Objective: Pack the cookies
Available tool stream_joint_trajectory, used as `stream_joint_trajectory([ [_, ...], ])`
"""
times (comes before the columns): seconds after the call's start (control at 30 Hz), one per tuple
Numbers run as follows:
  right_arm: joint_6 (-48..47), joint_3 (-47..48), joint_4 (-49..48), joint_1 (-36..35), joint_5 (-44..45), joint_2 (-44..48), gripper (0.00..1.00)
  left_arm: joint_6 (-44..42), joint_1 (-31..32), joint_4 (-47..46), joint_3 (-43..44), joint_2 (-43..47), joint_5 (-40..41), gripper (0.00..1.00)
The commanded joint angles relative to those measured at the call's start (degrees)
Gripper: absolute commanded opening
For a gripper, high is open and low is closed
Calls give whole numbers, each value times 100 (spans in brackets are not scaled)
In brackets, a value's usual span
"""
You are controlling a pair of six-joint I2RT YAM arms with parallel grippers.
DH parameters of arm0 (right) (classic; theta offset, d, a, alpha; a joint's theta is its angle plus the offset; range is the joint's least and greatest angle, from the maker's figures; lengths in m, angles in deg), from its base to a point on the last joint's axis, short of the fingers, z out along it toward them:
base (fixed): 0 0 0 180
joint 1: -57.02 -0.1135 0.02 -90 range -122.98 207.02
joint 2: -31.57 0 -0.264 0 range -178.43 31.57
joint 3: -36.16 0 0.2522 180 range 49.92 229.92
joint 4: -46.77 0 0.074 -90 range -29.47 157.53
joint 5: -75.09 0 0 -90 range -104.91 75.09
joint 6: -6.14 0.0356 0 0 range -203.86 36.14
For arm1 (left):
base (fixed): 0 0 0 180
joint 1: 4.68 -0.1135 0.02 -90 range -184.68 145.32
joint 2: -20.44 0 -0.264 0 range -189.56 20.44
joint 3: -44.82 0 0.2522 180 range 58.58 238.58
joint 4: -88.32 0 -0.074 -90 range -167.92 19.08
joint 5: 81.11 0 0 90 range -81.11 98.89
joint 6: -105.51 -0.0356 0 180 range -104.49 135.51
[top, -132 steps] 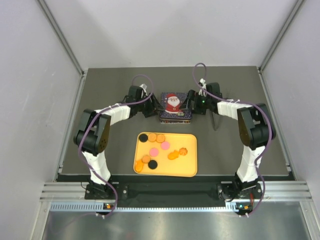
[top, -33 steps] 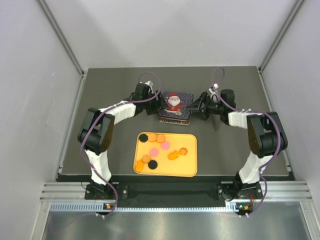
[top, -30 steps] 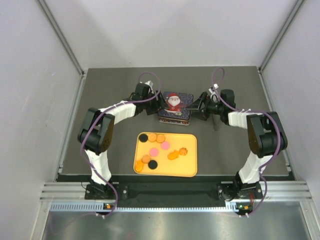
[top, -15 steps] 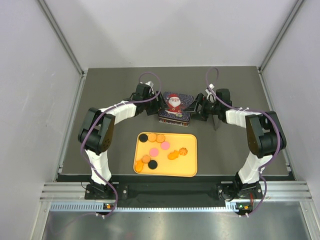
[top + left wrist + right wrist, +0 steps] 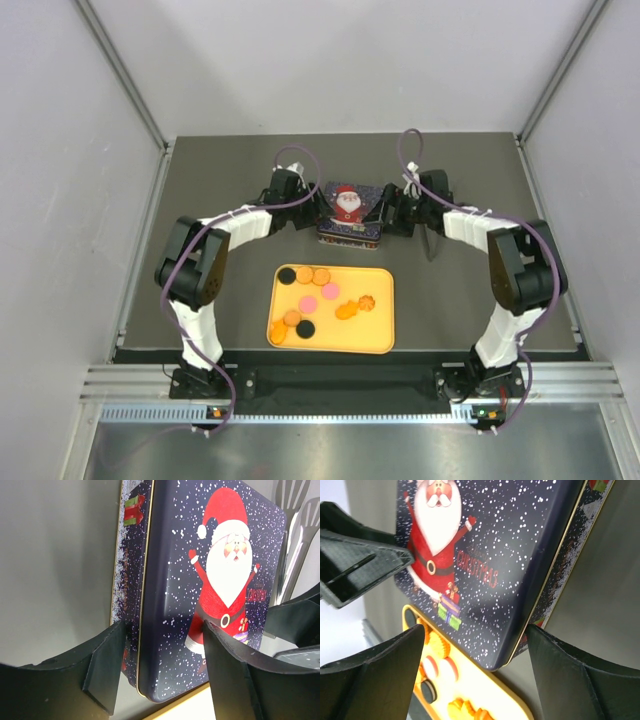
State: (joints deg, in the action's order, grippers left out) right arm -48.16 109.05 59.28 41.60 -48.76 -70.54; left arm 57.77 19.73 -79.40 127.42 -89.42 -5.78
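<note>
The cookies (image 5: 310, 292) lie scattered on a yellow tray (image 5: 375, 330); they are orange, pink and black rounds. Some show in the right wrist view, cookies (image 5: 436, 649) under the tin's corner. Behind the tray stands a dark blue Santa tin (image 5: 348, 212), lid on. My left gripper (image 5: 316, 212) is at its left edge and my right gripper (image 5: 386, 212) at its right edge. The left gripper (image 5: 162, 627) is open, jaws astride the tin's near left corner, one finger beside the wall, one over the lid. The right gripper (image 5: 476, 630) stands open, wide around the tin's near right corner.
Metal tongs (image 5: 430, 242) lie on the dark mat to the right of the tin, also visible as tongs (image 5: 294, 555) beyond the lid. Grey walls enclose the table on three sides. The tray's rim (image 5: 487, 692) runs close along the tin's front.
My right gripper has risen a little at the tin's right edge and closed slightly. The left jaws have widened slightly around the tin's left corner. Tin and tray have not moved.
</note>
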Motion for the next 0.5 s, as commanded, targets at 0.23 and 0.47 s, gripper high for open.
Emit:
stream_joint_trajectory([
  [0.23, -476, 792, 547, -673, 528, -635, 83, 212, 478, 244, -441, -211, -264, 5],
  [0.47, -573, 810, 706, -655, 686, -539, 82, 90, 469, 428, -521, -176, -176, 0],
])
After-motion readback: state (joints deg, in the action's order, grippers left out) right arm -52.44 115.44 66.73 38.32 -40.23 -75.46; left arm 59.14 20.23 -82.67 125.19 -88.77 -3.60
